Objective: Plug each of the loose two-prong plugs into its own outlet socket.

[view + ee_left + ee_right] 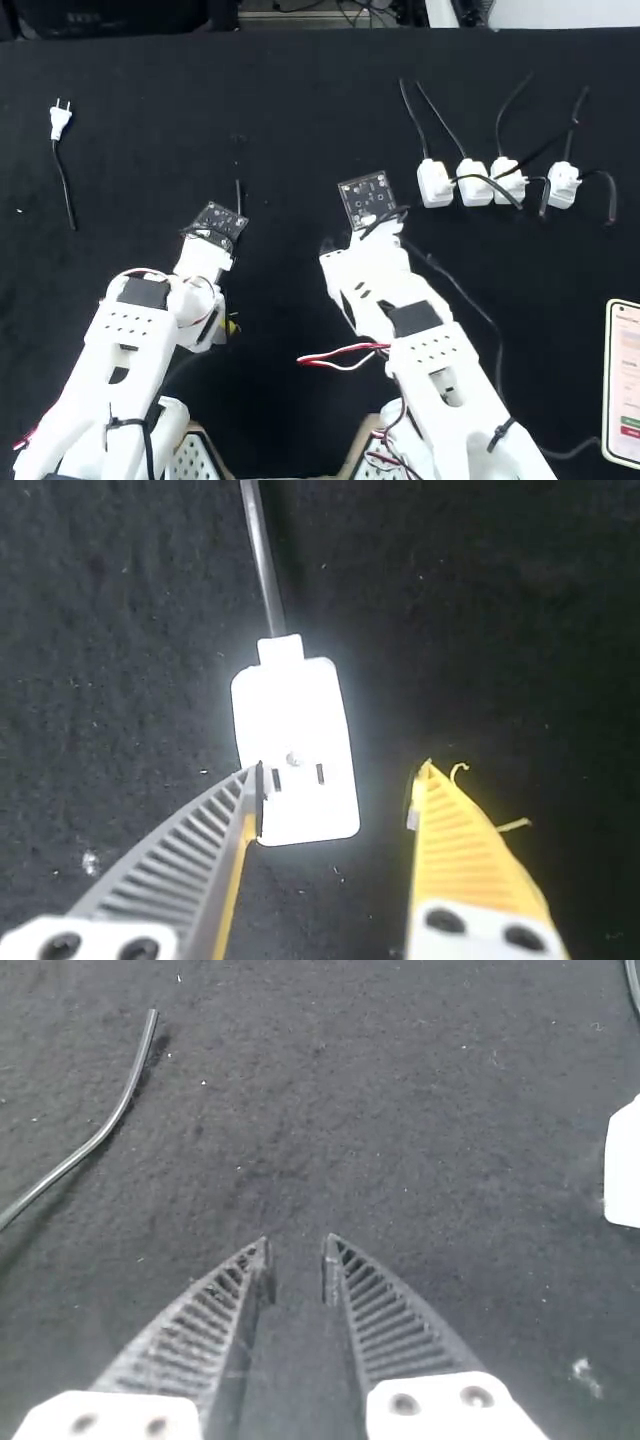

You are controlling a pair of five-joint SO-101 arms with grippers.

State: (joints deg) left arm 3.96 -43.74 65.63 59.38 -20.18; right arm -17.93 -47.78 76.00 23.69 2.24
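The left gripper (340, 773) stands wide open over the near end of a white outlet socket (292, 742). Its grey finger (215, 825) touches the corner beside the two slots, and its yellow finger (455, 830) is just apart on the other side. The right gripper (296, 1248) is parted only narrowly above black cloth (400, 1080), while the loose two-prong plug (60, 118) lies well apart from both sets of jaws.

arms (130, 340) white | wires (340, 355) red-white | left hand (340, 780) grey-yellow | right hand (296, 1250) grey, ribbed
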